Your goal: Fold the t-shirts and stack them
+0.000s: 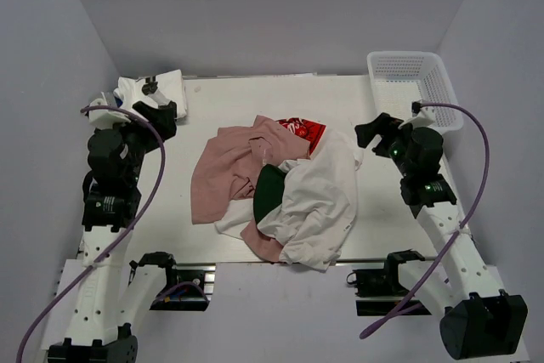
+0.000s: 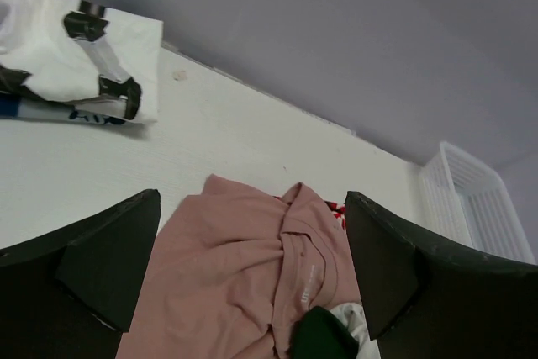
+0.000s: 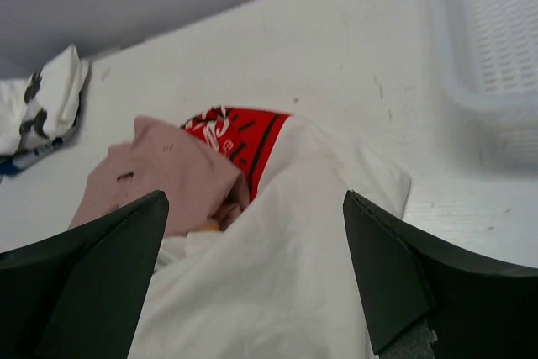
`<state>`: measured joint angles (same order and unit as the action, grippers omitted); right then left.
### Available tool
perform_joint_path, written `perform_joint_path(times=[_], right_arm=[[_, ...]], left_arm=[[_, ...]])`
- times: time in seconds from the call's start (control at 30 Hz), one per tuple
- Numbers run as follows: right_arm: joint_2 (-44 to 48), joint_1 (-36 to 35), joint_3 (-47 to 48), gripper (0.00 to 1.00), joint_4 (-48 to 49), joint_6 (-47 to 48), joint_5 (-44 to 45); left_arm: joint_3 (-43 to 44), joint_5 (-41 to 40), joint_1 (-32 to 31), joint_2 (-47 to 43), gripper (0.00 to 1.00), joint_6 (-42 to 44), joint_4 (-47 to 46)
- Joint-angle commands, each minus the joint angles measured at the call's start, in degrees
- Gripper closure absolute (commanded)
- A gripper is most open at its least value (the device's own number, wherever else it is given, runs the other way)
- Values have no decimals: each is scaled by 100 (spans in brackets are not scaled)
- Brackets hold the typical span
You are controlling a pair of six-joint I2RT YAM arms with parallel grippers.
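Top external: t-shirts (image 1: 280, 189) heaped between open fingers (image 1: 367, 133), untouched.

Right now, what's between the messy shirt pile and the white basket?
Only bare table. The right wrist view shows that stretch between the pile and the basket.

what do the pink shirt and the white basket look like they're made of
The pink shirt looks like soft matte knit cloth, probably cotton jersey: it slumps in loose folds and creases. The white basket looks like rigid moulded plastic with a smooth finish, going by its even lattice walls and rounded rim.
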<state>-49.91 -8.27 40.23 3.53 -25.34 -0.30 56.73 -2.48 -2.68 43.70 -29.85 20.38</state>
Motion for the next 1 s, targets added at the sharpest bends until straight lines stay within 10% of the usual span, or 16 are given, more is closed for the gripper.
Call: perform_joint_path(times=[0.0,0.23,0.83,0.9,0.97], right_arm=[[-62,-8,521,10,-765,11,-901],[-932,-665,836,10,-1345,758,-2854],[-3200,-3751,734,10,-2156,944,961],[-3410,-3857,618,38,-1752,830,1083],[-3438,-3892,810,95,-1750,733,1267]], left_arm=[[-30,-728,22,77,0,-179,624],[-153,-517,22,287,0,-179,458],[-30,-613,-31,1001,0,-127,924],[-179,-665,-31,947,0,-127,801],[-180,-718,-31,895,0,-127,801]])
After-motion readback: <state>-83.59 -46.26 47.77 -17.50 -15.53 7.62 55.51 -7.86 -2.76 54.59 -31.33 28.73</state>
